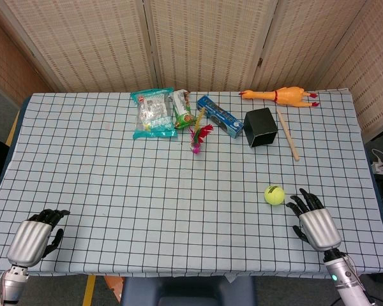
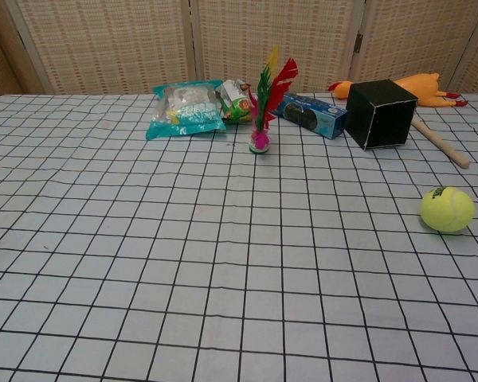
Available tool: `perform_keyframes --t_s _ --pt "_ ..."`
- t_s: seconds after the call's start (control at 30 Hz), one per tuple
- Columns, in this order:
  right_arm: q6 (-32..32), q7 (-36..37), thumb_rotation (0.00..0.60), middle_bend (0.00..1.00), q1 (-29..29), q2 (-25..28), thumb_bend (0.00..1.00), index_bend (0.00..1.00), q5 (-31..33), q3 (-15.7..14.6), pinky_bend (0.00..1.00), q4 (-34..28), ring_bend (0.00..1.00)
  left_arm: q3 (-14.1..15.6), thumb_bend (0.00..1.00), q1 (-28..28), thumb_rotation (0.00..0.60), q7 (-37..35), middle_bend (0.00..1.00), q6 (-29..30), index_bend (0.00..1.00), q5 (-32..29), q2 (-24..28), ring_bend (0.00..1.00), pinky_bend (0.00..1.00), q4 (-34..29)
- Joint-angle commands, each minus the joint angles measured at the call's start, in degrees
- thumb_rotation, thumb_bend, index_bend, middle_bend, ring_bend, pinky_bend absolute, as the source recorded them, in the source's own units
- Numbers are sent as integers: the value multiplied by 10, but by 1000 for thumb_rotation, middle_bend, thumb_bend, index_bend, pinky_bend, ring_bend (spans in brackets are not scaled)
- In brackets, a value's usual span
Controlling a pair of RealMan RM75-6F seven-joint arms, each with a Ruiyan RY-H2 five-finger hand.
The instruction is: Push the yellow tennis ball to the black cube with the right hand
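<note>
The yellow tennis ball (image 1: pixel 274 194) (image 2: pixel 446 209) lies on the checked tablecloth at the right front. Well behind it stands the black cube (image 1: pixel 261 127) (image 2: pixel 381 113). My right hand (image 1: pixel 313 220) hovers above the table just right of and in front of the ball, a small gap between its spread fingertips and the ball, holding nothing. My left hand (image 1: pixel 35 236) is at the front left corner, far from both, fingers loosely curled and empty. Neither hand shows in the chest view.
Along the back lie a snack bag (image 1: pixel 152 112), a small green packet (image 1: pixel 182 108), a feather shuttlecock (image 1: pixel 196 137), a blue box (image 1: pixel 220 116), a wooden stick (image 1: pixel 287 132) right of the cube and a rubber chicken (image 1: pixel 284 96). The table's right edge (image 1: pixel 376 191) is near my right hand.
</note>
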Motion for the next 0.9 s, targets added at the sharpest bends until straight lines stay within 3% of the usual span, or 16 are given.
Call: perform_keyframes --t_s 0.03,0.3,0.47,0.6,0.67,0.77,0.8,0.9 --pt "-1 -1 600 190 -1 0 178 306 -1 0 151 -1 19 0 525 0 600 1 365 1 303 1 0 304 517 0" --pt "-9 -2 600 190 -3 7 194 314 -10 -8 167 -10 21 -1 524 1 600 -2 365 5 303 2 1 304 517 0" --pt "-1 -13 600 194 -6 4 432 346 -28 -14 288 -8 84 1 525 2 600 -7 366 1 303 -1 1 304 517 1" --pt "6 -41 600 244 -9 -5 714 413 -38 -13 575 2 133 0 525 3 600 -8 365 5 303 0 2 304 517 1" --pt "16 -53 600 312 -12 -15 822 466 -43 -10 646 12 214 0 525 3 600 -8 365 8 303 3 2 304 517 0" --pt "33 -63 600 485 -18 -35 942 604 -47 -3 779 36 476 2 524 4 600 -8 365 8 303 4 3 304 517 0" --pt "36 -62 600 550 -19 -41 973 669 -49 -2 829 45 560 2 524 4 600 -8 365 8 303 4 3 304 517 -1" --pt "41 -58 600 688 -18 -60 999 824 -51 3 933 76 681 1 525 5 600 -7 365 9 303 5 4 304 517 -2"
